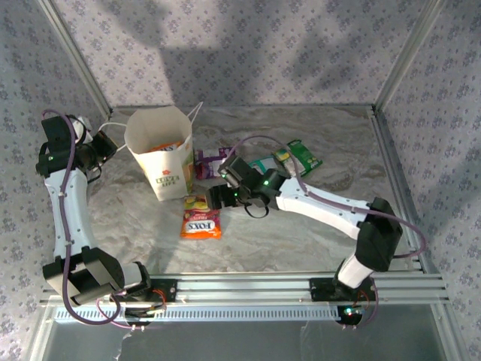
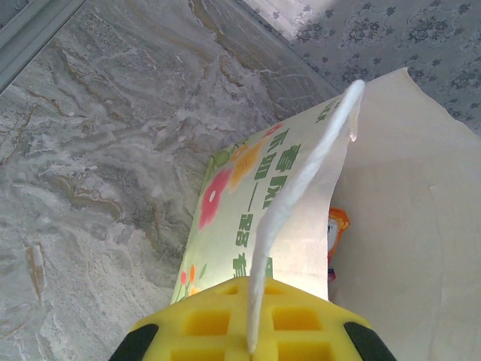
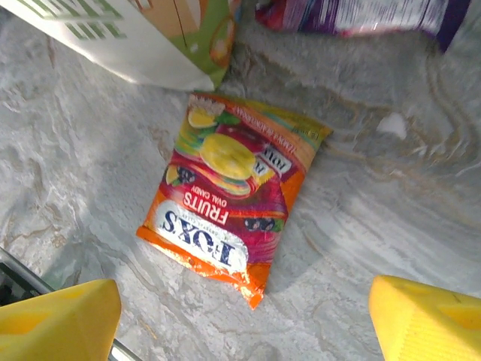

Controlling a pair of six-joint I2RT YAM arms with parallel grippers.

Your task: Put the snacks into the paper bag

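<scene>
Jaws spread wide on right gripper (image 1: 216, 197), arm stretched low across surface (image 1: 285, 242), hovering over FOX'S packet (image 3: 225, 199) lying flat just beside paper bag (image 1: 160, 159). Left gripper (image 2: 248, 331) clamped tight on bag handle, arm folded upright.

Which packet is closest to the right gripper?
The orange FOX'S packet on the table, directly below the open right gripper. The purple packet and green packet lie farther back.
</scene>
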